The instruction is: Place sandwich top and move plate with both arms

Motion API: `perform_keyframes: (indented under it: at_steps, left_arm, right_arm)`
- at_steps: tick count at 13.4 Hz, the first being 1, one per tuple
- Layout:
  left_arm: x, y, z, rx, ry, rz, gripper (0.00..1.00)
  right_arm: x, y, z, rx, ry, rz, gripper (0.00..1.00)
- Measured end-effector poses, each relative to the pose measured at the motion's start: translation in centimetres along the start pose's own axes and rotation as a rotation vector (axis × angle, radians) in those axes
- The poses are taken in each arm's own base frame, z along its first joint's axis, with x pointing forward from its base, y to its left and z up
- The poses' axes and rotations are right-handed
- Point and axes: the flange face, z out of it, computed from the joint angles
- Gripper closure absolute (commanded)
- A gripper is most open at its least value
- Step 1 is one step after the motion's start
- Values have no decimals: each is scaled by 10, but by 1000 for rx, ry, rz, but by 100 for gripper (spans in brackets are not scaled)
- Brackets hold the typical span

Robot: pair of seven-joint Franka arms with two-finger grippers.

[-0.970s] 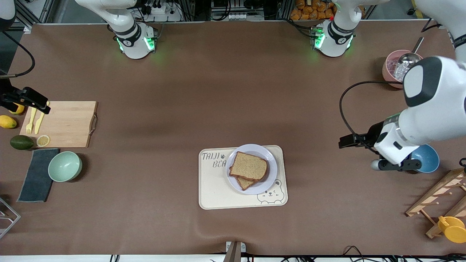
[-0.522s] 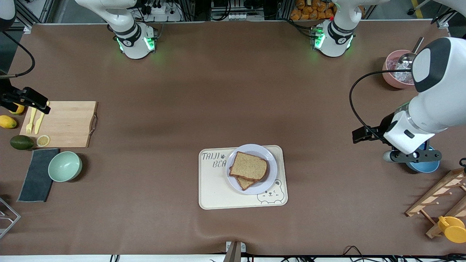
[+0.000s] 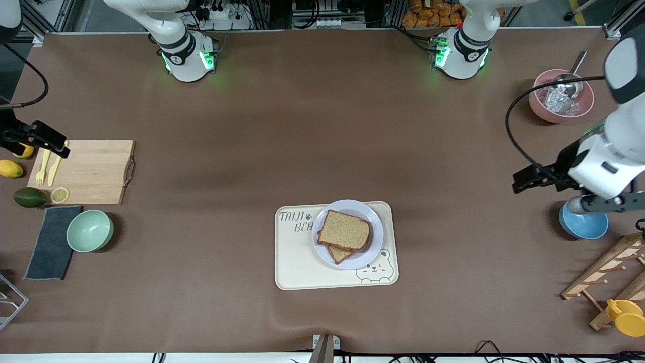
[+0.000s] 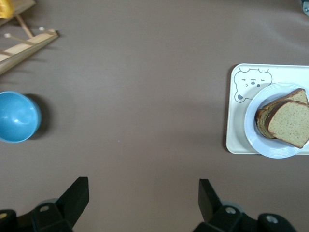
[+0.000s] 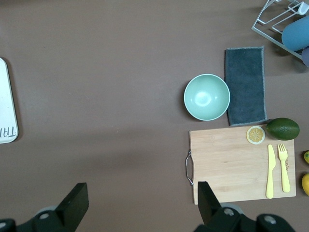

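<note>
The sandwich top [image 3: 345,232], a plain brown bread slice, lies on a lower slice [image 3: 336,253] on the pale plate [image 3: 352,205]. The plate rests on the cream bear-printed tray [image 3: 297,262] near the table's middle. The left wrist view shows the same slice [image 4: 289,123] and plate [image 4: 277,153] off to one side. My left gripper [image 4: 143,195] is open and empty, up over bare table beside the blue bowl [image 3: 584,225]. At the right arm's end of the table my right gripper [image 5: 140,198] hangs open and empty next to the cutting board [image 5: 239,164].
The cutting board [image 3: 85,171] carries a yellow knife and fork and a lemon slice. Beside it are an avocado [image 3: 29,197], a green bowl [image 3: 89,230] and a dark cloth [image 3: 50,242]. A pink bowl with a scoop [image 3: 560,96], a wooden rack [image 3: 604,275] and a yellow cup [image 3: 625,316] stand at the left arm's end.
The left arm has swung away from the tray toward its own end of the table, uncovering the pink bowl. The right arm, plate and bread have not moved.
</note>
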Motion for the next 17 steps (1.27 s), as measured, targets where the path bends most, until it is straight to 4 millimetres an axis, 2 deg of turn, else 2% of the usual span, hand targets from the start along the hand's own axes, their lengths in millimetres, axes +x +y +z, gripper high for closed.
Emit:
perform_keyframes:
  at_steps: [3, 6, 9, 12, 17]
  left_arm:
    - [-24, -6, -38, 15, 14, -9, 0]
    - [-48, -20, -57, 41, 1, -28, 0]
    - [-63, -22, -62, 50, -12, -27, 0]
    - [-72, -19, -58, 54, -26, -21, 0]
    - [-82, -39, -65, 53, -12, -49, 0]
  right_arm:
    - [0, 0, 0, 0, 0, 1, 0]
    - [0, 0, 0, 0, 0, 1, 0]
    - [0, 0, 1, 0, -1, 1, 0]
    - [1, 1, 2, 0, -3, 2, 0]
    - [1, 6, 2, -1, -4, 11, 0]
